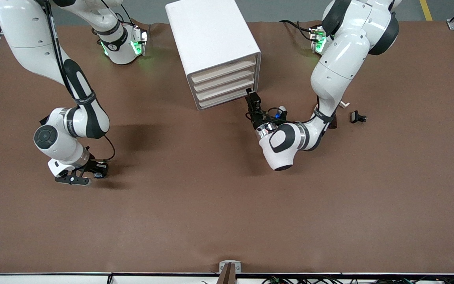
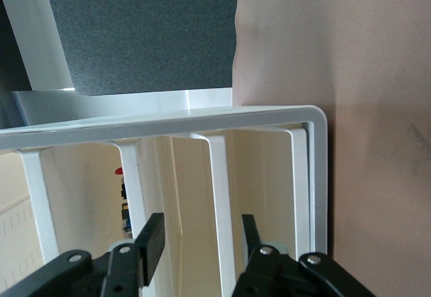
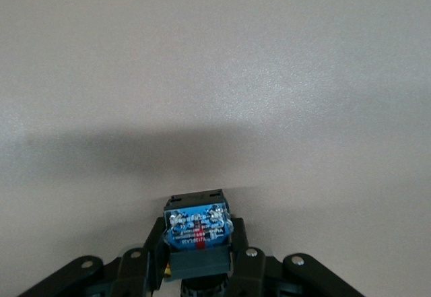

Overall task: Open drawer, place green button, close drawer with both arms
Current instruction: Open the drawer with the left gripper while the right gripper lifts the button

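Observation:
The white cabinet (image 1: 211,35) stands mid-table with its cream drawers all pushed in. My left gripper (image 1: 250,94) is at the end of one of the lower drawers (image 1: 223,91) that lies toward the left arm's end of the table. In the left wrist view the left gripper (image 2: 201,240) has a finger on each side of that drawer's cream front (image 2: 192,196) and is not yet shut on it. My right gripper (image 1: 100,172) hangs low over the table at the right arm's end. It is shut on the button (image 3: 195,224), whose blue base faces the camera; the green cap is hidden.
A small black clip piece (image 1: 358,117) and a white bit (image 1: 344,104) lie on the brown table near the left arm's elbow. The right arm's shadow falls on the table surface (image 1: 195,189) beside its wrist.

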`<action>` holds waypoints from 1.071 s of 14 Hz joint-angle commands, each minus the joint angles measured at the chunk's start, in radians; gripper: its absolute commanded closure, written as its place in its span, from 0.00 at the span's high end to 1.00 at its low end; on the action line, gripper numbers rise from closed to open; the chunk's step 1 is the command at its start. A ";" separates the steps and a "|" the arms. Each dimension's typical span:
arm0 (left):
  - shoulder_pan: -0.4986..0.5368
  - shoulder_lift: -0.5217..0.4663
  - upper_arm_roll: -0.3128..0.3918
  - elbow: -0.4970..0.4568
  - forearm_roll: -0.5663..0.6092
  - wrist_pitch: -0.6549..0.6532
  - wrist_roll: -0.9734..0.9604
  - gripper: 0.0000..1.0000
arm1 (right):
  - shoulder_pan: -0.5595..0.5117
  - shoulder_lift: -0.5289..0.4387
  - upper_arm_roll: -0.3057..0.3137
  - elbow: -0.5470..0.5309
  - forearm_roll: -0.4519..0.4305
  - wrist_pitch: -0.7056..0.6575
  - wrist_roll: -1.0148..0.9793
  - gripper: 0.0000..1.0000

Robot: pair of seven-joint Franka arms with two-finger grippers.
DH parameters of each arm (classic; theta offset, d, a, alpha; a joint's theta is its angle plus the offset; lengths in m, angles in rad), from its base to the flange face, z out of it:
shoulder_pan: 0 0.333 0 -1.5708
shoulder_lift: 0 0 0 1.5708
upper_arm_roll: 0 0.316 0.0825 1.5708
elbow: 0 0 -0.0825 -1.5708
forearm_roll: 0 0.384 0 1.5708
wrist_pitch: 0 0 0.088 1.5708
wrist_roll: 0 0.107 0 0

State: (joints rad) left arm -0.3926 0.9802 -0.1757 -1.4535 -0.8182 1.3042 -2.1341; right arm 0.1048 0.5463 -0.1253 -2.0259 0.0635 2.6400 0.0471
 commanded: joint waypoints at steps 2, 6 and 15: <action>-0.009 0.014 -0.004 0.001 -0.026 -0.016 -0.021 0.51 | -0.007 0.001 0.007 0.096 0.012 -0.159 -0.010 0.00; -0.034 0.015 -0.004 -0.001 -0.045 -0.016 -0.020 0.45 | -0.005 -0.025 0.007 0.113 0.088 -0.193 -0.001 0.00; -0.055 0.038 -0.002 -0.005 -0.045 -0.010 -0.020 0.45 | 0.035 -0.236 0.007 0.239 0.087 -0.650 0.196 0.00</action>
State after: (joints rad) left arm -0.4462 1.0094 -0.1779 -1.4601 -0.8421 1.3018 -2.1349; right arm 0.1166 0.3933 -0.1179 -1.7774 0.1364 2.0713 0.1734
